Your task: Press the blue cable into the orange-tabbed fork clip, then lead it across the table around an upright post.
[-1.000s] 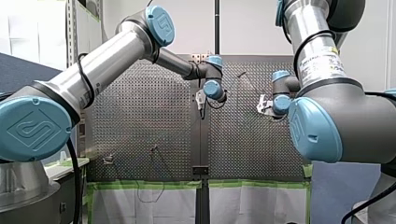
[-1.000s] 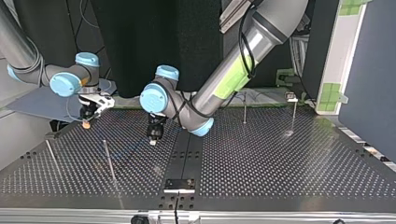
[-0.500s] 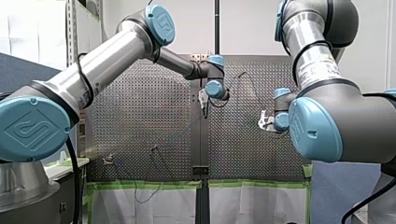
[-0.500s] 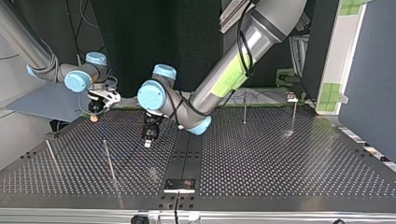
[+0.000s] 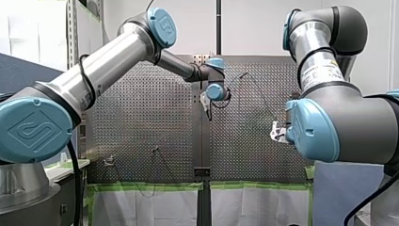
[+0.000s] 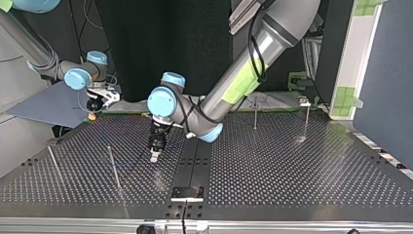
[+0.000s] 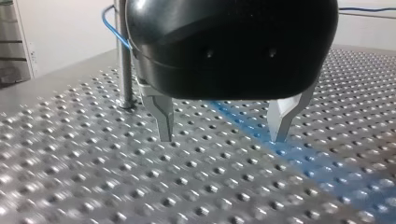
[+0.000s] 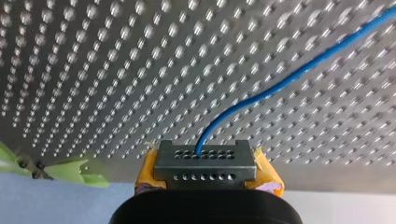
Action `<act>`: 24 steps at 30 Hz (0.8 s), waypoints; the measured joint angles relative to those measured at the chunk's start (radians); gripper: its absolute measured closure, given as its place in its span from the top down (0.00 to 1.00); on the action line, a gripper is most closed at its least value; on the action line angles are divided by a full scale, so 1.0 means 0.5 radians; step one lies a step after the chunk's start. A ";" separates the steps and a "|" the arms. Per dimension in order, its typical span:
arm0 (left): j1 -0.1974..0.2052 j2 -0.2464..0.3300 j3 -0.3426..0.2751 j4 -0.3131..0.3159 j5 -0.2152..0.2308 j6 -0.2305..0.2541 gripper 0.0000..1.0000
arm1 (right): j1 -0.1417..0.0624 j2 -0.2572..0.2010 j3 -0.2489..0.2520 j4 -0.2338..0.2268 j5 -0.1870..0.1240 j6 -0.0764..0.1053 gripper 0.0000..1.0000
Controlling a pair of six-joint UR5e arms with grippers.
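Observation:
The blue cable (image 8: 261, 95) runs over the perforated table (image 8: 93, 70) into my right gripper (image 8: 204, 156), whose yellow pads (image 8: 266, 175) are shut on it. In the top view my right gripper (image 6: 93, 113) hangs at the table's far left edge. My left gripper (image 7: 222, 138) stands open just above the table, nothing between its metal fingers (image 7: 163, 116); a blurred blue streak lies on the table by one fingertip. Behind it the cable (image 7: 109, 28) curves round an upright post (image 7: 124, 60). In the top view my left gripper (image 6: 155, 155) points down near the middle strip.
More thin posts (image 6: 113, 165) (image 6: 54, 165) (image 6: 254, 114) stand on the table. A small clip on a stem (image 6: 304, 101) is at the top view's far right. A black plate (image 6: 187, 192) sits at the near middle edge. Green tape lines the table's edge (image 5: 141, 186).
My right gripper has drawn back with the cable toward the front view's near right. My left gripper has come slightly nearer in the top view.

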 joint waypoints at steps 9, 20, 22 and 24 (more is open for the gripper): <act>0.010 -0.030 0.012 -0.024 0.010 -0.102 1.00 | -0.130 0.139 0.001 -0.087 -0.008 0.077 0.00; 0.011 -0.031 0.012 -0.033 0.009 -0.109 1.00 | -0.202 0.345 -0.008 -0.285 -0.008 0.277 0.00; 0.011 -0.031 0.012 -0.034 0.010 -0.109 1.00 | -0.206 0.376 -0.017 -0.311 -0.008 0.301 0.00; 0.013 -0.031 0.012 -0.035 0.010 -0.109 1.00 | -0.208 0.410 -0.036 -0.335 -0.008 0.316 0.00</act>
